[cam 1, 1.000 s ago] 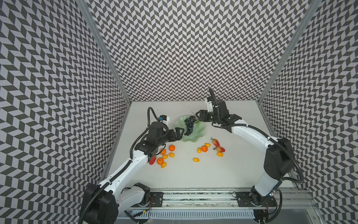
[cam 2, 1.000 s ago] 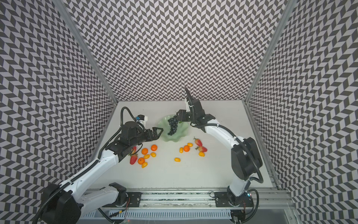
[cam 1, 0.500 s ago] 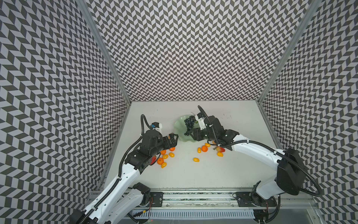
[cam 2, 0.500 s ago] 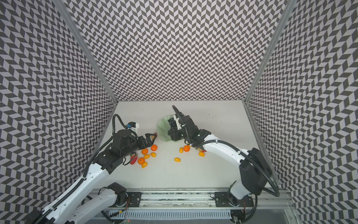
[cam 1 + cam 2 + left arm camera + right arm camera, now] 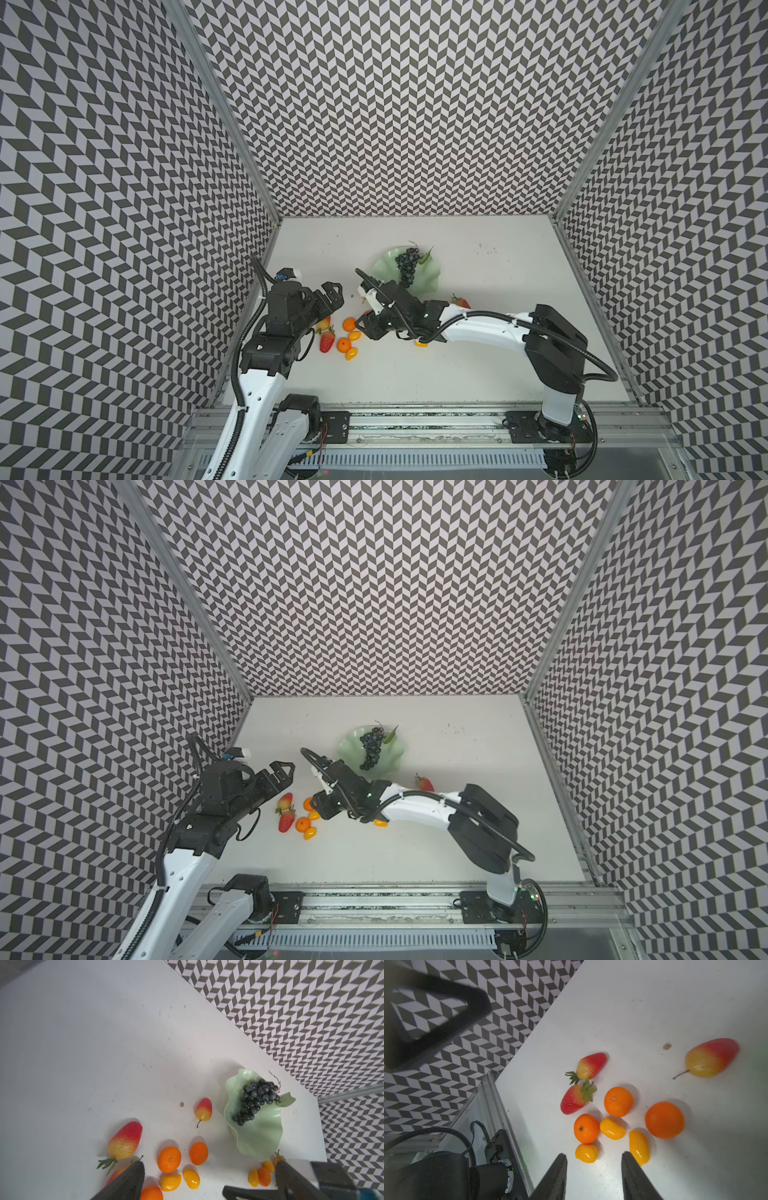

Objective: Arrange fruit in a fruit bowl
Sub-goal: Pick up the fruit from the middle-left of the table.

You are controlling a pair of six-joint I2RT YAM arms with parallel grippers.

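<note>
- Since a second ago, the right gripper (image 5: 593, 1154) has swung away from the fruit bowl (image 5: 430, 279) to the loose fruit on the table (image 5: 415, 374), and the left gripper (image 5: 332, 291) has drawn back from the bowl
- Only the grape bunch (image 5: 406, 266) lies in the bowl; the strawberries (image 5: 591, 1065), tangerines (image 5: 618, 1102), kumquats (image 5: 612, 1128) and pear (image 5: 712, 1057) are all on the table, so most of the job remains
- Right jaws stand partly apart and hold nothing; the nearest kumquat (image 5: 586, 1153) lies just ahead of the fingertips
- Left jaws are wide apart and empty, beside the same cluster
- The bowl sits farther back, apart from the cluster
</note>
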